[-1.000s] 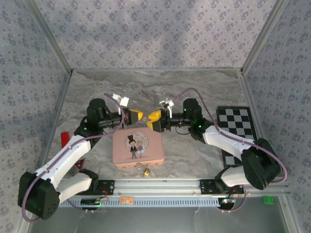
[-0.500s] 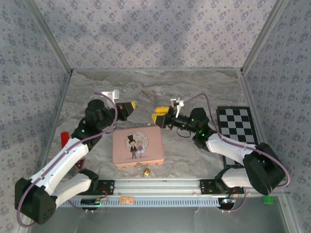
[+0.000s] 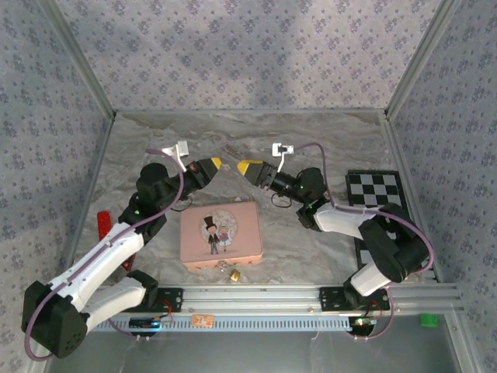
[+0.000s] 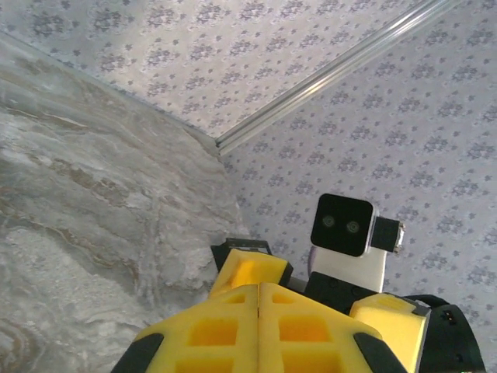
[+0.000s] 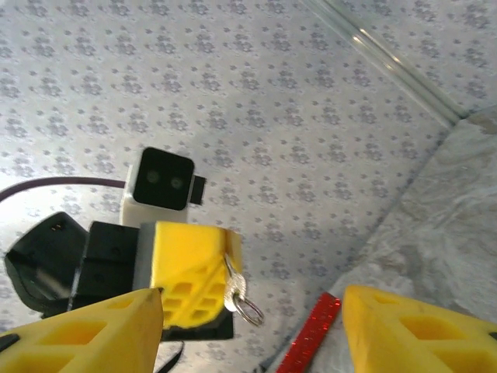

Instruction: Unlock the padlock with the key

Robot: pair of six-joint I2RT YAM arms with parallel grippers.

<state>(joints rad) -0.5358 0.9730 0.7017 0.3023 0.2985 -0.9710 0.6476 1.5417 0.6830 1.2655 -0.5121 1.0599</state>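
Left gripper, clamped on the key, faces the right gripper, its jaws apart. The padlock lies at the near edge of the pink tin.

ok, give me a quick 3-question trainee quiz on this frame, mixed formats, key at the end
1. Multiple choice: what is the left gripper holding? A) nothing B) the key C) a coin
2. True or false: the padlock lies on top of the tin.
3. Short answer: is the right gripper open or shut?

Key
1. B. The key sticks out of its shut fingers, with the ring hanging below.
2. False. It lies on the table by the tin's near edge.
3. Open. Its fingers stand wide apart in the right wrist view.
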